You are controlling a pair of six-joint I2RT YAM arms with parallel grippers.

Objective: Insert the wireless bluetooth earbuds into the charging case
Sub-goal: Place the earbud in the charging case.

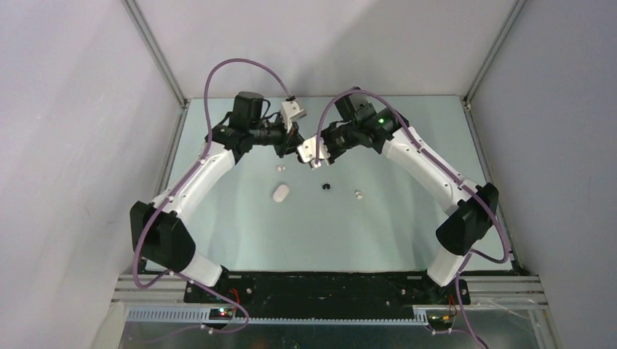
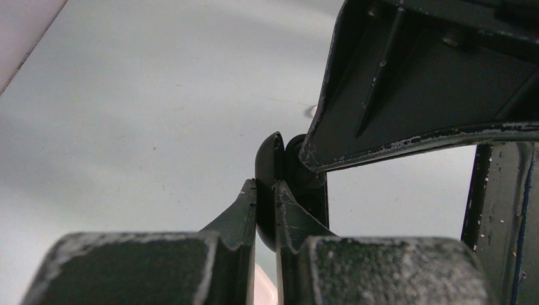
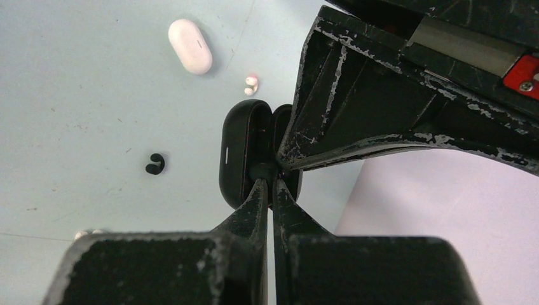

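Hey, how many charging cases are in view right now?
2. A white case lies on the table, left of centre. A black case is pinched in the left gripper, raised toward the far side. None seems hidden.

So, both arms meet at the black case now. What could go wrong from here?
The left end effector pinches only a thin edge of the black case, so it might slip and fall.
The right end effector is shut at the case's seam, close against the left one; they may collide.
A dropped case could knock the black earbuds on the table.
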